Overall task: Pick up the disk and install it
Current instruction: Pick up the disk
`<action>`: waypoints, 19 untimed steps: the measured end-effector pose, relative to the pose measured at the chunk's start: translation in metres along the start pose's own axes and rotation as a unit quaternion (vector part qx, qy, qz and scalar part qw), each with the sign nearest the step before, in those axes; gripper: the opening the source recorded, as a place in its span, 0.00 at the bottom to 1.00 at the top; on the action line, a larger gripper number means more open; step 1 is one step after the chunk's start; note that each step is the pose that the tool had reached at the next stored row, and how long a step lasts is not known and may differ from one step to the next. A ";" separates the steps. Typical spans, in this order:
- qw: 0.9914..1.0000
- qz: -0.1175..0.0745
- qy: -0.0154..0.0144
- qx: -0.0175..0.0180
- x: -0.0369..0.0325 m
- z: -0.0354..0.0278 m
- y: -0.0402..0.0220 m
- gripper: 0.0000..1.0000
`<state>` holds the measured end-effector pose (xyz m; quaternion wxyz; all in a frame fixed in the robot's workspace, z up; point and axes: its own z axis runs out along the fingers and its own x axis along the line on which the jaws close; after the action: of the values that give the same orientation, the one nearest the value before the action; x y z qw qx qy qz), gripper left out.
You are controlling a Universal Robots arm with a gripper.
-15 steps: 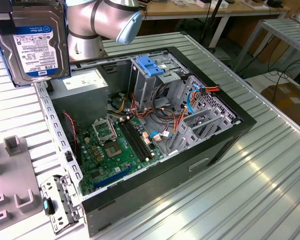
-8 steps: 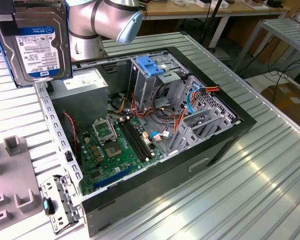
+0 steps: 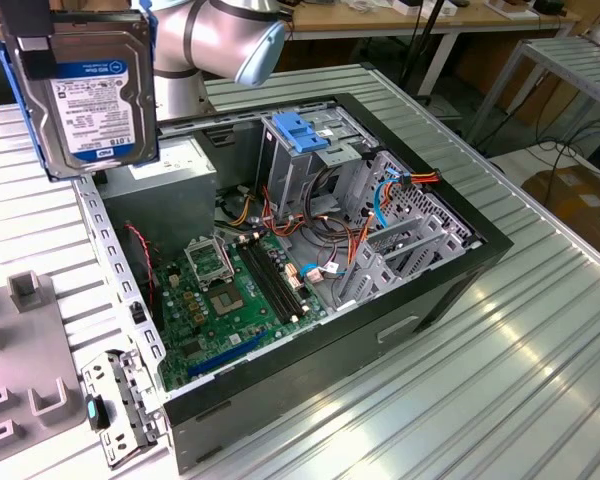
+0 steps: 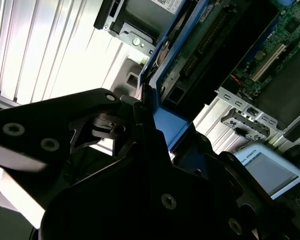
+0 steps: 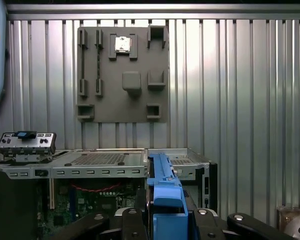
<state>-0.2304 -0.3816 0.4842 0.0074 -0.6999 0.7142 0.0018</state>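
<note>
Hanging upright at the exterior view's upper left, the disk (image 3: 85, 90) is held in the air, label toward the camera, close by the open computer case (image 3: 310, 250) on the ribbed metal table (image 3: 540, 330). In the first wrist view the gripper (image 5: 166, 220) has its jaws pinching the disk's blue-railed edge, a black finger on each side, with a grey fixture plate (image 5: 122, 75) lying beyond the case.

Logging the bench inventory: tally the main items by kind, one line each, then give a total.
disk: 1
open computer case: 1
grey power supply box: 1
blue latch: 1
grey holder plate: 1
Total: 5
</note>
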 end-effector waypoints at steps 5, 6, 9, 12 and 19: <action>1.000 0.000 0.000 0.000 0.0001 0.0002 -0.0125 0.37; 1.000 0.000 0.000 0.000 0.0000 0.0002 -0.0149 0.37; 1.000 0.000 0.000 0.000 -0.0002 0.0003 -0.0242 0.37; 1.000 0.000 0.000 0.000 -0.0004 0.0005 -0.0342 0.37; 1.000 0.000 0.000 0.000 0.0001 0.0011 -0.0468 0.37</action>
<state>-0.1837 -0.3826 0.4835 0.0074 -0.6999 0.7142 0.0018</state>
